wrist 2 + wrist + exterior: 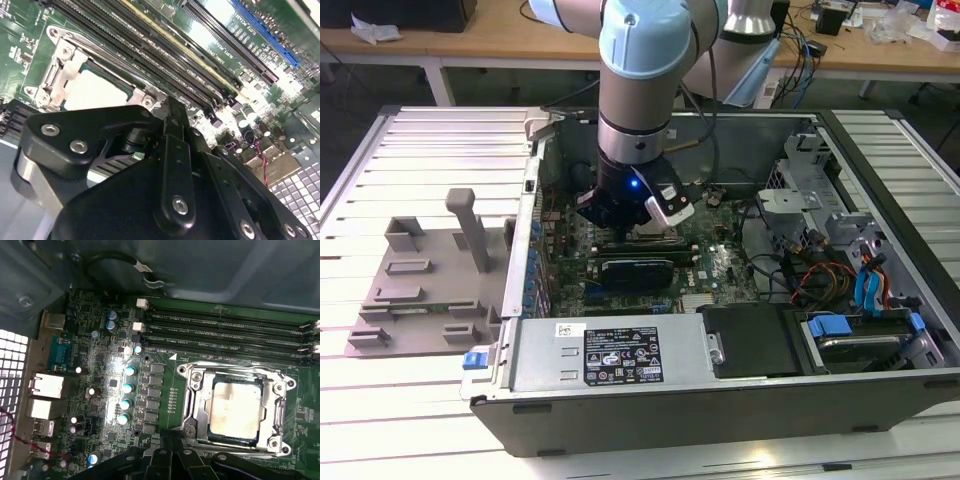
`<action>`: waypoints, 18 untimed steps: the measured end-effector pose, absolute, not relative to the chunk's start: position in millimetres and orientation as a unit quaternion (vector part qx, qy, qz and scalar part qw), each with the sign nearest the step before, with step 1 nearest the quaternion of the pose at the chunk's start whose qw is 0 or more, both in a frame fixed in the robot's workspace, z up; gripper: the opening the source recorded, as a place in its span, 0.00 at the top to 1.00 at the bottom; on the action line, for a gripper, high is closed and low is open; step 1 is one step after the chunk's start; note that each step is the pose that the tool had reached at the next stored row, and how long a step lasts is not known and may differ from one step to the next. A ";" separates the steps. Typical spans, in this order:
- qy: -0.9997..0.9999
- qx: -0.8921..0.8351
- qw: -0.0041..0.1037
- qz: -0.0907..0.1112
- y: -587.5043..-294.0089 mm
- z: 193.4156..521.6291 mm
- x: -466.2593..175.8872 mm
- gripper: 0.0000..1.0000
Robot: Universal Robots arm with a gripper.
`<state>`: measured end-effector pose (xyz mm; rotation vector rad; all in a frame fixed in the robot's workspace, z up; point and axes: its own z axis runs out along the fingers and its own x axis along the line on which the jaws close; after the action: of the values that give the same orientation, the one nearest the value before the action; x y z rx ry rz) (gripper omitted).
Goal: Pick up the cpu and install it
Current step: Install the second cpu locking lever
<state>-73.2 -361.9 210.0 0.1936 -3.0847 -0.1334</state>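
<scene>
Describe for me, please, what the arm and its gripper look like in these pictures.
In the exterior view the arm is a silver-grey tube with pale blue joint caps, ending in a black wrist unit with a small blue light and a white clip-on part. In the second wrist view the gripper is matte black, with flat linkage plates and silver bolts.

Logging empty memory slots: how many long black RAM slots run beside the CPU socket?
4, lying parallel in one bank in the first wrist view, beside the metal-framed socket holding the silver-grey cpu.

A white label [621, 355] with dark print sat on a silver metal surface in the open computer case, lower centre of the exterior view; its print and the motherboard's [100, 365] white lettering could not be read.
</scene>
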 end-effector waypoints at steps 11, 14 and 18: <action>-0.997 0.062 0.028 -0.029 -356.0 211.8 -42.9 0.89; -0.998 0.062 0.029 -0.012 -350.7 211.8 -34.9 0.89; -0.997 0.061 0.031 0.019 -336.7 211.9 -30.5 0.89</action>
<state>-30.5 -336.7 211.9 0.1866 -3.0728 0.0598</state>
